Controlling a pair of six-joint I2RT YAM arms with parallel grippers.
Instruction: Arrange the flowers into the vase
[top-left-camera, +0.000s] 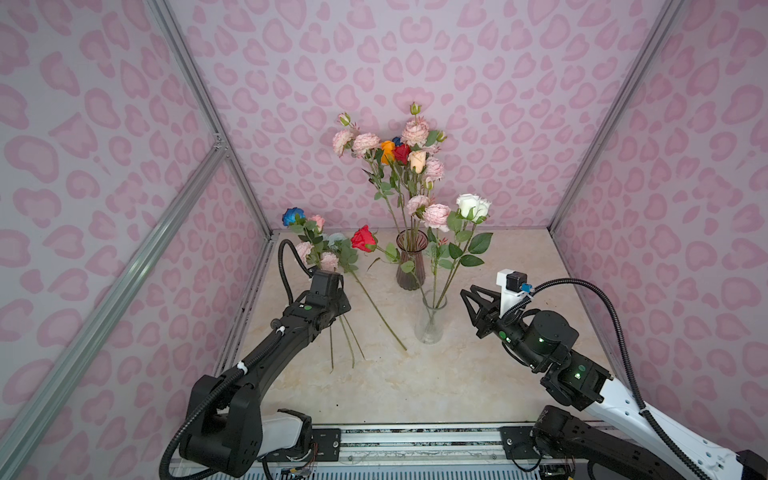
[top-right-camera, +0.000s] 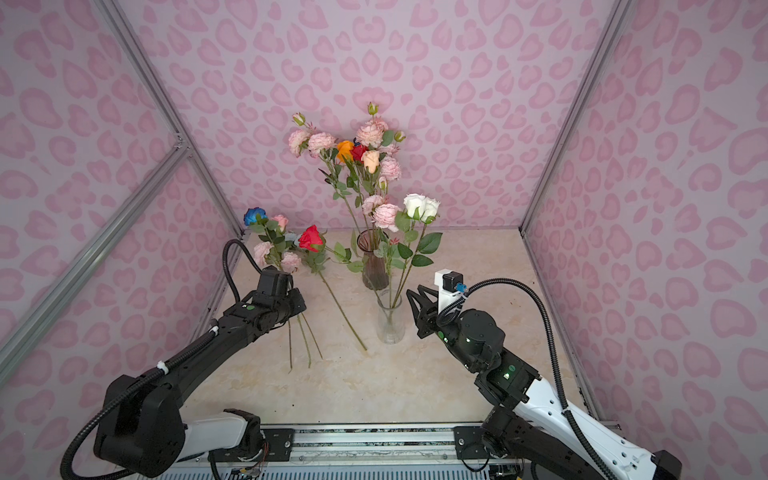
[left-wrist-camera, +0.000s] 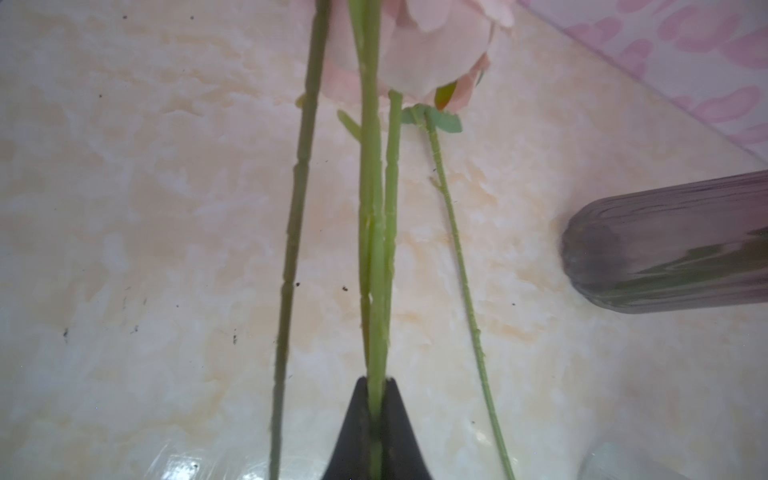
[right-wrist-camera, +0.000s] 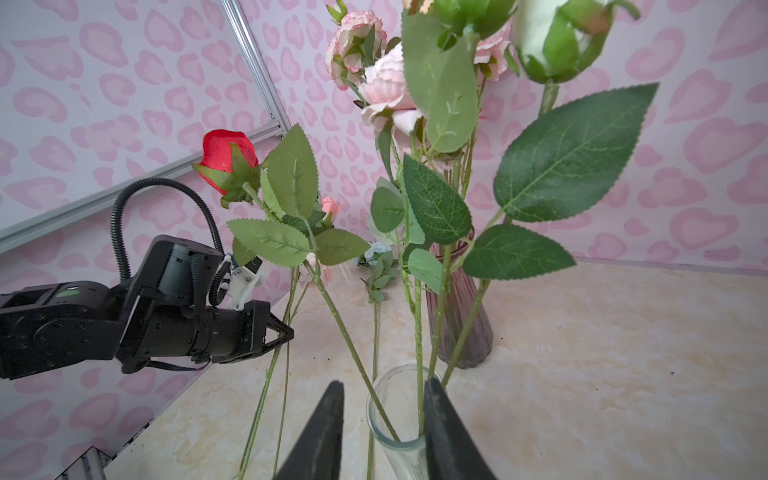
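Left tool (left-wrist-camera: 377, 380) is clamped on a pink flower's stem (left-wrist-camera: 376, 249) midway, left of the clear vase (top-left-camera: 430, 328), leaving its end free for insertion. The right tool (top-left-camera: 467, 291) hovers beside the vase, part-open and empty.

The tabletop (top-left-camera: 478, 386) looks like cream marble, smooth and glossy. The clear vase (top-left-camera: 431, 328) at centre is shiny glass; the purple vase (top-left-camera: 411, 280) above it is tinted, fluted glass. The leaves (right-wrist-camera: 569, 153) look like matt, veined cloth, the stems (left-wrist-camera: 376, 249) like knobbly plastic. The frame bar (top-left-camera: 124, 286) at left is brushed metal.
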